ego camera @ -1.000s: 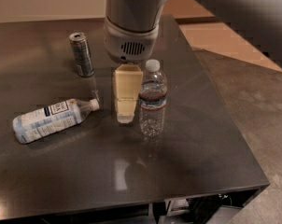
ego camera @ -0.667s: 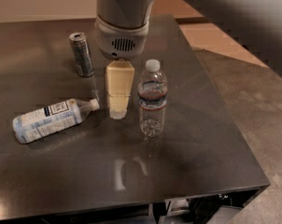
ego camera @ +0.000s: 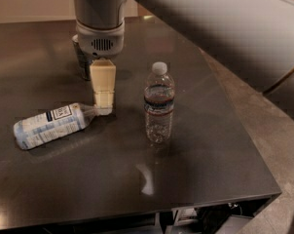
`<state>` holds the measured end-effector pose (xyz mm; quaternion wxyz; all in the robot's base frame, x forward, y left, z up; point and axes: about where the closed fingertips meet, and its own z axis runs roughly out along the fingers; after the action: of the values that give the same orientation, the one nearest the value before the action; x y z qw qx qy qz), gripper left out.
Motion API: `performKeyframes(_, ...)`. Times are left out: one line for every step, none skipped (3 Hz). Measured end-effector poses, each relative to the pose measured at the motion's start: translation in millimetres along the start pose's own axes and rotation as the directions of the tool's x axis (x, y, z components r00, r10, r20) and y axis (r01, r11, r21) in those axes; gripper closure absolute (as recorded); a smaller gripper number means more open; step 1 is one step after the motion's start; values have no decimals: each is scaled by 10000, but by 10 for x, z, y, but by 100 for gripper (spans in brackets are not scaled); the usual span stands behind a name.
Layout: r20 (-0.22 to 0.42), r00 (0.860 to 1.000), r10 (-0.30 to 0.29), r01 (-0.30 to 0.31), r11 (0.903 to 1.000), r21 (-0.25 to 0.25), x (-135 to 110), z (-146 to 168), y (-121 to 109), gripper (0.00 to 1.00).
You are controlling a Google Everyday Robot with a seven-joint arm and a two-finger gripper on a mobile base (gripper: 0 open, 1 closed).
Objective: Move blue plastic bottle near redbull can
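The blue plastic bottle lies on its side at the left of the dark table, with its cap end pointing right. My gripper hangs down from the grey wrist and its tip is at the bottle's cap end, which it hides. The redbull can stands behind the gripper; only a dark sliver of it shows left of the wrist. The can is a short way behind the bottle's cap end.
A clear water bottle with a dark label band stands upright to the right of the gripper. The table's right edge and front edge drop to the floor. The arm's large grey link spans the upper right.
The gripper has moved left, away from the clear bottle, to the blue bottle's cap end. It now covers most of the can. The bottles have not moved.
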<state>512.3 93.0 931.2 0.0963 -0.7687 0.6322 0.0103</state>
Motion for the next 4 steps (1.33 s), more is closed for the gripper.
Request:
performKeyframes(-77,9992,-402,400,9987,-318,-146,247,-135,0)
performKeyframes(-180,9972,-730,720,9961,-509,-274,444,-192,0)
performKeyframes(-284,9957,-879,859,9942,-639,-361,618,-220,0)
performKeyframes(-379,9955,-868,839,9940,-706,-403,758,-229,0)
